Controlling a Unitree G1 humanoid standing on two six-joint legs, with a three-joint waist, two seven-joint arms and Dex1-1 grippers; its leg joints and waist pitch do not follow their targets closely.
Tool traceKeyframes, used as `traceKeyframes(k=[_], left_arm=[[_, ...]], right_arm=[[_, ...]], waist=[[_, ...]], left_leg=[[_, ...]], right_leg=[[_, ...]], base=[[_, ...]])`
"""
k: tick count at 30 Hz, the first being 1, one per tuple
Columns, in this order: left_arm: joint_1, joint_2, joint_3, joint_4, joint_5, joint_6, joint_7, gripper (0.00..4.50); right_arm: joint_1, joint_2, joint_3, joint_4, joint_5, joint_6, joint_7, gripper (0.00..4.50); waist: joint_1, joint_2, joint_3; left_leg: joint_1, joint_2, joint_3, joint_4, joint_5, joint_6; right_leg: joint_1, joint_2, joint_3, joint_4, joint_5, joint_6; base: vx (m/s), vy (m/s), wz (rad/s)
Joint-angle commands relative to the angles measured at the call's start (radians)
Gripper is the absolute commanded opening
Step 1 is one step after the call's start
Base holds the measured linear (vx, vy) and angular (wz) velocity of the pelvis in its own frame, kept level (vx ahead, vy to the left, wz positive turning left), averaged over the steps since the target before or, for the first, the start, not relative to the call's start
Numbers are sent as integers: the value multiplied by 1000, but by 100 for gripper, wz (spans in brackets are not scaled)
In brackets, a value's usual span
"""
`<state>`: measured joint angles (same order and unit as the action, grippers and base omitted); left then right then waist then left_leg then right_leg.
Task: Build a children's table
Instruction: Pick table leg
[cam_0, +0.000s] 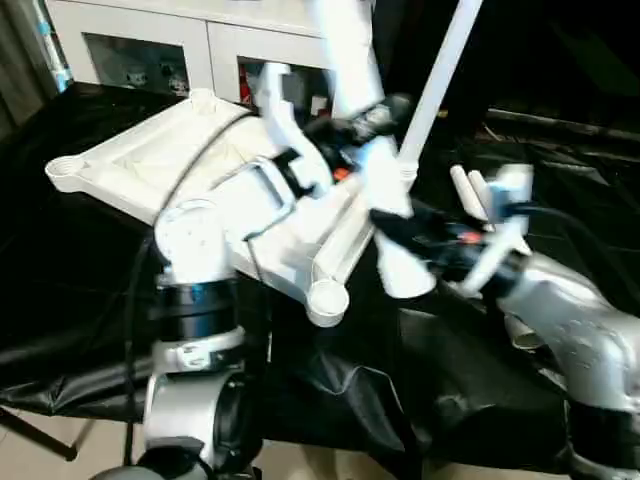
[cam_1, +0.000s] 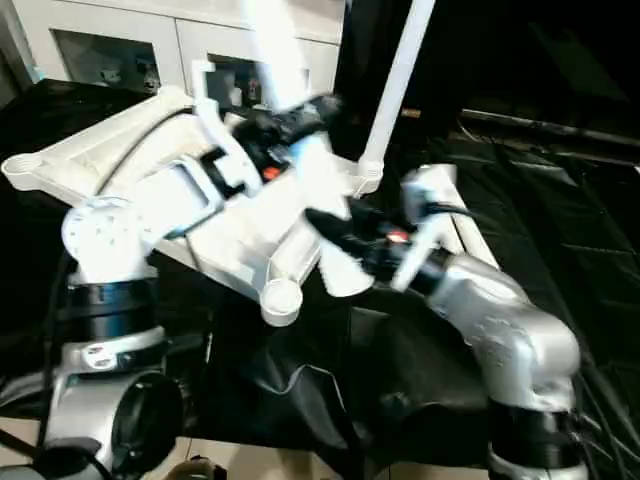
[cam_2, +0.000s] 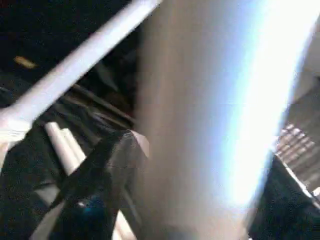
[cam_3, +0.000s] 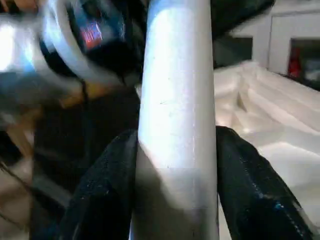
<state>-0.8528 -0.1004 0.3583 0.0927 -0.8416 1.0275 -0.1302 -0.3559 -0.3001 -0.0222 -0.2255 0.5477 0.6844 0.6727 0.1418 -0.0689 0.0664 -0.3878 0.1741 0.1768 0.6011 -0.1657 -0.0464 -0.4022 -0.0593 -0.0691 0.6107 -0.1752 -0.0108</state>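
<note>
The white tabletop (cam_0: 120, 165) lies underside up and tilted on the black cloth, with one round corner socket (cam_0: 327, 297) nearest to me. One slim white leg (cam_0: 440, 80) stands upright in the far right corner socket. Both grippers hold a second, thick leg (cam_0: 385, 200) at a slant over the tabletop's right edge. My left gripper (cam_0: 355, 125) grips it high up, with a black finger (cam_2: 100, 175) against each side. My right gripper (cam_0: 400, 228) is shut on it lower down, and the leg (cam_3: 175, 100) sits tight between its black pads (cam_3: 107, 190).
Two loose white legs (cam_0: 470, 190) lie on the black cloth (cam_0: 450, 380) to the right, behind my right forearm. White cabinets (cam_0: 150, 50) with glass doors stand behind the table. The cloth hangs over the table's near edge.
</note>
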Motion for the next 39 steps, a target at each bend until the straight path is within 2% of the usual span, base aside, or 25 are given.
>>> traceKeyframes(k=[1, 2, 3, 5, 6, 8, 9, 10, 11, 15, 18, 22, 24, 25, 26, 27, 28, 29, 31, 32, 33, 34, 35, 37, 39], left_arm=[[1, -15, -9, -24, -2, 13, 33, 300], [8, -23, -6, -35, -4, 14, 52, 276], [9, -24, -5, -37, -5, 14, 56, 270], [20, -42, 0, -58, -6, 12, 96, 267], [26, -49, -5, -66, 6, 4, 112, 262], [31, -55, -11, -70, 21, -7, 127, 235], [38, -63, -20, -71, 38, -24, 149, 235], [38, -63, -20, -71, 38, -24, 149, 233], [40, -82, -12, -60, 40, -39, 180, 233], [37, -104, -9, -51, 71, -76, 234, 222], [50, -79, -72, -67, 159, -116, 238, 215], [60, -58, -109, -68, 206, -155, 238, 207], [57, -53, -113, -64, 213, -169, 237, 200], [55, -50, -114, -62, 213, -175, 234, 200], [52, -43, -115, -60, 213, -187, 220, 197], [51, -35, -121, -60, 215, -188, 198, 197], [51, -34, -121, -60, 215, -188, 197, 196], [52, -5, -146, -67, 218, -178, 142, 195], [54, 29, -175, -80, 210, -162, 74, 193], [55, 34, -179, -82, 209, -159, 65, 192], [54, 78, -197, -107, 159, -112, -31, 189], [53, 100, -208, -117, 141, -95, -75, 189], [54, 126, -223, -128, 125, -79, -122, 185], [57, 175, -256, -143, 113, -71, -201, 185], [51, 238, -280, -166, 63, -53, -339, 185]], right_arm=[[-25, -15, 66, 30, -111, -35, -67, 188], [-35, -14, 104, 49, -170, -50, -111, 188], [-36, -14, 111, 52, -181, -53, -119, 188], [-54, 11, 147, 78, -247, -54, -212, 187], [-62, 29, 159, 83, -267, -51, -248, 187], [-68, 44, 172, 88, -291, -54, -277, 186], [-73, 57, 195, 97, -332, -73, -302, 186], [-73, 57, 195, 97, -332, -73, -302, 186], [-76, 64, 227, 110, -383, -101, -328, 186], [-80, 88, 256, 114, -415, -109, -368, 185], [-83, 113, 278, 119, -441, -118, -396, 185], [-88, 132, 285, 118, -455, -125, -408, 185], [-91, 134, 291, 116, -463, -136, -406, 185], [-93, 134, 293, 116, -467, -141, -406, 185], [-96, 137, 293, 119, -463, -156, -402, 185], [-94, 149, 269, 113, -422, -159, -379, 185], [-94, 150, 268, 113, -421, -159, -378, 220], [-91, 166, 211, 93, -323, -130, -325, 241], [-95, 167, 163, 76, -247, -85, -284, 258], [-96, 166, 157, 74, -238, -79, -279, 264], [-109, 136, 107, 63, -161, -13, -210, 276], [-116, 118, 88, 60, -134, 10, -183, 276], [-124, 100, 66, 59, -102, 40, -157, 302], [-135, 61, 36, 57, -57, 72, -103, 304], [-163, -29, 2, 72, 7, 160, -12, 304]], waist=[[1, 17, -77], [-4, 13, -74], [-2, 13, -77], [-6, 9, -75], [-7, 9, -74], [-10, 10, -74], [-8, 14, -74], [-8, 14, -74], [-7, 22, -73], [-9, 19, -72], [-10, 21, -72], [-11, 20, -73], [-12, 12, -72], [-12, 14, -72], [-13, 15, -72], [-13, 15, -71], [-14, 17, -72], [-13, 19, -73], [-13, 19, -72], [-10, 25, -74], [-10, 26, -73], [-8, 26, -74], [-7, 27, -75], [-6, 24, -73], [-7, 10, -73]], left_leg=[[23, 56, -29, -68, -176, -41], [22, 53, -27, -70, -184, -39], [24, 56, -29, -69, -185, -45], [24, 54, -26, -70, -200, -44], [21, 53, -28, -71, -196, -45], [23, 55, -28, -72, -205, -46], [26, 54, -28, -72, -217, -48], [26, 54, -28, -72, -217, -48], [26, 56, -30, -75, -230, -58], [26, 54, -32, -78, -258, -66], [27, 55, -33, -78, -262, -68], [27, 55, -33, -78, -266, -70], [26, 55, -31, -78, -255, -66], [27, 55, -31, -77, -254, -66], [27, 54, -31, -77, -255, -66], [27, 54, -30, -77, -257, -65], [27, 55, -31, -77, -261, -65], [28, 54, -31, -77, -262, -62], [29, 54, -30, -78, -270, -51], [32, 57, -31, -78, -264, -51], [31, 56, -31, -78, -260, -52], [34, 56, -31, -77, -255, -52], [32, 55, -30, -77, -239, -55], [28, 54, -28, -76, -229, -54], [28, 52, -22, -72, -204, -46]], right_leg=[[48, -90, 48, -79, -258, -89], [50, -86, 48, -82, -246, -94], [49, -88, 48, -78, -238, -100], [50, -87, 50, -80, -236, -106], [52, -87, 50, -77, -230, -107], [49, -85, 50, -78, -231, -101], [48, -85, 51, -78, -237, -93], [48, -85, 51, -78, -237, -93], [47, -85, 51, -81, -235, -85], [48, -84, 51, -81, -238, -75], [46, -84, 51, -79, -231, -65], [46, -85, 52, -79, -228, -61], [47, -85, 53, -79, -228, -59], [47, -85, 53, -77, -229, -61], [45, -85, 53, -78, -230, -62], [45, -85, 53, -79, -233, -61], [45, -85, 53, -78, -234, -61], [45, -85, 53, -78, -227, -63], [44, -83, 53, -78, -228, -63], [42, -83, 53, -75, -213, -72], [42, -82, 52, -74, -202, -78], [46, -82, 52, -69, -181, -94], [47, -81, 52, -64, -158, -103], [50, -83, 53, -66, -156, -108], [52, -84, 53, -68, -190, -114]], base=[[0, 0, 0], [0, 0, 0], [0, 0, 0], [0, 0, 0], [0, 0, 0], [0, 0, 0], [0, 0, 0], [0, 0, 0], [0, 0, 0], [0, 0, 0], [0, 0, 0], [0, 0, 0], [0, 0, 0], [0, 0, 0], [0, 0, 0], [0, 0, 0], [0, 0, 0], [0, 0, 0], [0, 0, 0], [0, 0, 0], [0, 0, 0], [0, 0, 0], [0, 0, 0], [0, 0, 0], [0, 0, 0]])
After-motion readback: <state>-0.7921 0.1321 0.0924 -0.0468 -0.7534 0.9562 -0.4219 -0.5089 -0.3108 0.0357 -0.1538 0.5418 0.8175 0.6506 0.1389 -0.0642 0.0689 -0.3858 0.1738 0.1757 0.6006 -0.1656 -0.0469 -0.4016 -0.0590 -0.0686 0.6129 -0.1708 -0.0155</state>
